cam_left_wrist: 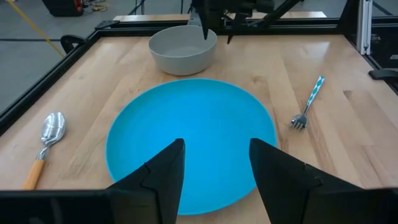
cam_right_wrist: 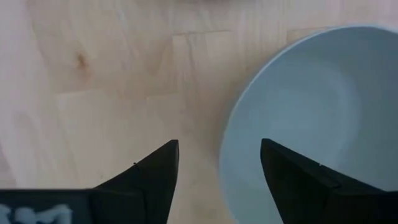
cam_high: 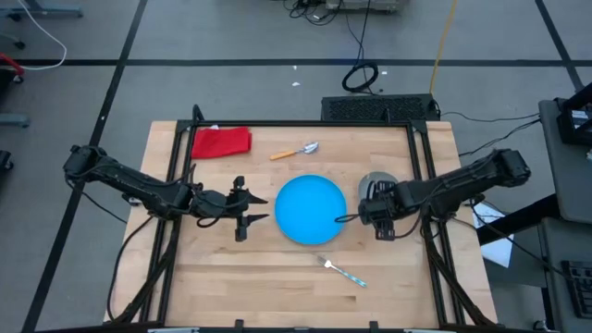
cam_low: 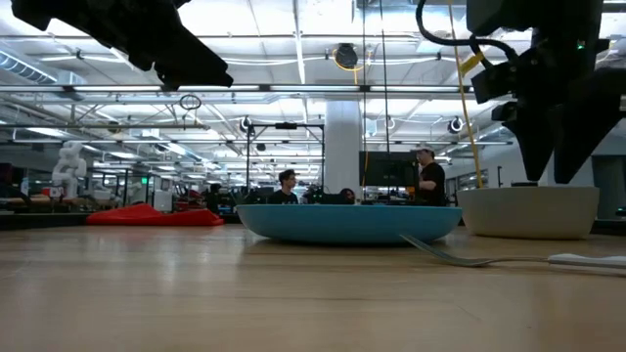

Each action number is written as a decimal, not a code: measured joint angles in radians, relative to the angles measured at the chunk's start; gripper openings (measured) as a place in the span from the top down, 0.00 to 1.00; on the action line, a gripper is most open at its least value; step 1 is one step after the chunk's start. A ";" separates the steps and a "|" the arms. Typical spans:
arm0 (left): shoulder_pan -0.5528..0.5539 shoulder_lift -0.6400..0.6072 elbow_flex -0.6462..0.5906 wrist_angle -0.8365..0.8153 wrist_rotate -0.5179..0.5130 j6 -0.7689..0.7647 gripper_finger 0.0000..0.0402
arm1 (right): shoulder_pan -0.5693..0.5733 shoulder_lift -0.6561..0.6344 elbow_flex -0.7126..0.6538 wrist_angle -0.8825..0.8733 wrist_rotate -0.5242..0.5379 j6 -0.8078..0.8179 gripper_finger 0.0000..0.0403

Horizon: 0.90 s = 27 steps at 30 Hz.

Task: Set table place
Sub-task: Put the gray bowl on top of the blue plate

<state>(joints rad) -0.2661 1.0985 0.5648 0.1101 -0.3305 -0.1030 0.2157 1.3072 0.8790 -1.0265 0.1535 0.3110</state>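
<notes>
The round blue plate point(cam_high: 310, 210) lies flat at the middle of the wooden table point(cam_high: 231, 277). The grey bowl point(cam_high: 373, 180) stands just right of it. My right gripper point(cam_right_wrist: 217, 168) is open and points down over the bowl's near-left rim point(cam_right_wrist: 231, 140), one finger above the inside and one above the table outside. I see no touch. My left gripper point(cam_left_wrist: 214, 180) is open and empty, level at the plate's left edge point(cam_left_wrist: 124, 162). The orange-handled spoon point(cam_high: 296, 151) lies beyond the plate. The fork point(cam_high: 344, 271) lies in front of it.
A red cloth point(cam_high: 220, 141) lies at the table's far left corner. The black frame point(cam_high: 305, 122) runs round the tabletop. Bare wood shows at the near left point(cam_high: 222, 287). People stand in the room behind the table point(cam_low: 425, 176).
</notes>
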 joint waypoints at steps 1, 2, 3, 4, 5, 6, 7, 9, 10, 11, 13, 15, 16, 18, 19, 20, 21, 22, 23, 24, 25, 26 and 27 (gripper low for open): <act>0.000 0.000 0.000 0.000 0.000 0.000 0.54 | -0.007 -0.005 -0.010 0.013 0.000 -0.009 0.47; 0.000 0.000 0.000 0.000 0.000 0.001 0.54 | -0.014 -0.007 -0.017 0.022 0.000 -0.016 0.48; 0.000 0.000 0.000 0.000 0.000 0.001 0.54 | -0.022 -0.008 -0.024 0.031 0.000 -0.023 0.48; 0.000 0.000 0.000 0.000 0.000 0.001 0.54 | -0.028 -0.009 -0.029 0.035 0.000 -0.029 0.49; 0.000 0.000 0.000 0.000 0.000 0.001 0.54 | -0.035 -0.009 -0.034 0.039 0.000 -0.033 0.50; 0.000 0.000 0.000 0.000 0.000 0.001 0.54 | -0.040 -0.010 -0.040 0.047 -0.001 -0.036 0.51; 0.000 0.000 0.000 0.000 0.000 0.002 0.54 | -0.046 -0.010 -0.046 0.054 -0.001 -0.037 0.52; 0.000 0.000 0.000 0.000 0.000 0.004 0.54 | -0.055 -0.010 -0.059 0.071 -0.023 -0.044 0.54; 0.000 0.000 0.000 0.000 0.000 0.004 0.54 | -0.059 -0.010 -0.064 0.074 -0.029 -0.044 0.56; 0.000 0.000 0.000 0.000 0.000 0.004 0.54 | -0.060 -0.010 -0.066 0.078 -0.029 -0.044 0.58; 0.000 0.000 0.000 0.000 0.000 0.004 0.54 | -0.060 -0.010 -0.069 0.080 -0.029 -0.044 0.62; 0.000 0.000 0.000 0.001 -0.001 0.004 0.54 | -0.060 -0.010 -0.069 0.081 -0.029 -0.042 0.66; 0.000 0.000 0.000 0.003 -0.001 0.004 0.54 | -0.060 -0.010 -0.069 0.083 -0.029 -0.038 0.69; 0.000 0.000 0.000 0.010 -0.001 0.004 0.54 | -0.060 -0.010 -0.069 0.085 -0.029 -0.037 0.74; 0.000 0.000 0.000 0.015 -0.002 0.006 0.54 | -0.060 -0.010 -0.069 0.086 -0.029 -0.036 0.77; 0.000 0.000 0.000 0.020 -0.002 0.010 0.54 | -0.060 -0.010 -0.069 0.087 -0.029 -0.032 0.80; 0.000 0.000 0.000 0.025 -0.002 0.015 0.54 | -0.060 -0.010 -0.069 0.088 -0.029 -0.027 0.83; 0.000 0.000 0.000 0.027 -0.002 0.016 0.54 | -0.060 -0.010 -0.069 0.088 -0.029 -0.025 0.86; 0.000 0.000 0.000 0.029 -0.002 0.016 0.54 | -0.060 -0.010 -0.069 0.088 -0.029 -0.024 0.88; 0.000 0.000 0.000 0.030 -0.002 0.016 0.54 | -0.060 -0.010 -0.069 0.089 -0.029 -0.024 0.91; 0.000 0.000 0.001 0.030 -0.002 0.016 0.54 | -0.060 -0.010 -0.069 0.091 -0.029 -0.019 0.93; 0.000 0.000 0.001 0.031 -0.002 0.016 0.54 | -0.060 -0.010 -0.069 0.094 -0.030 -0.015 0.95; 0.000 0.000 0.001 0.030 -0.002 0.016 0.54 | -0.060 -0.010 -0.069 0.096 -0.031 -0.012 0.97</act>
<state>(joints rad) -0.2661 1.0985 0.5655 0.1405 -0.3325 -0.0872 0.1558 1.2972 0.8101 -0.9307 0.1230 0.2994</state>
